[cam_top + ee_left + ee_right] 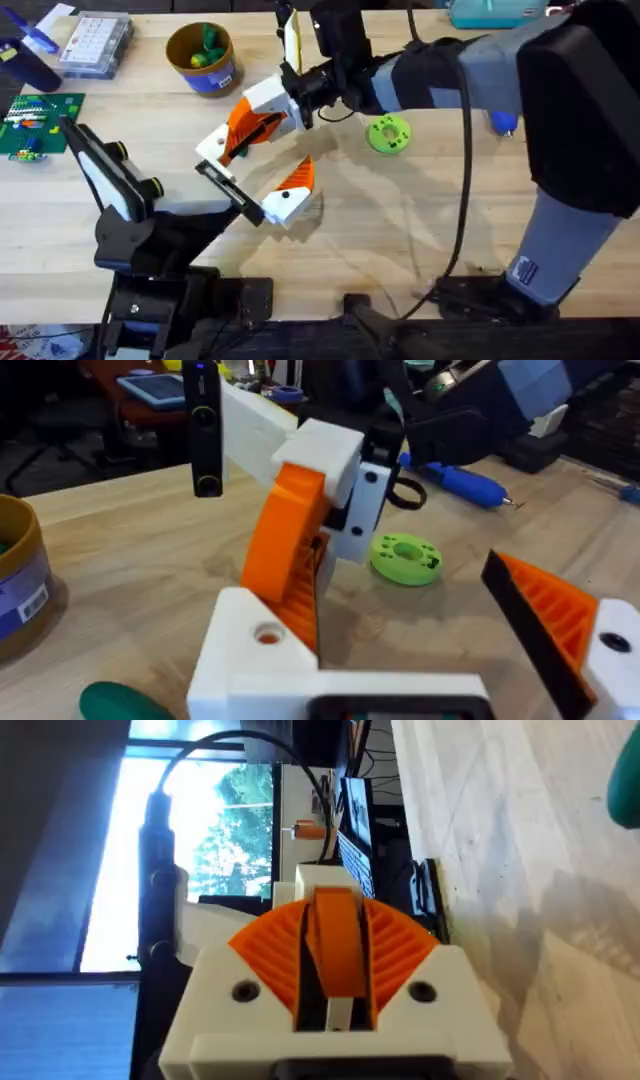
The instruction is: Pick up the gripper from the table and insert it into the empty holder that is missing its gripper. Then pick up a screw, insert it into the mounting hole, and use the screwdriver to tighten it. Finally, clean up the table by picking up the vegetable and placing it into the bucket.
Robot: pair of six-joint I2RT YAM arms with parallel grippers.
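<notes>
Right gripper (262, 112), white fingers with orange ribbed pads: opening, pads a little apart in the right wrist view, gripping nothing. Left gripper (258, 178), same make: standing wide apart over the bare wooden table (400, 220). Small dark-green rounded toy vegetable (210, 40): lying on the table outside the round yellow bucket (203, 60).
</notes>
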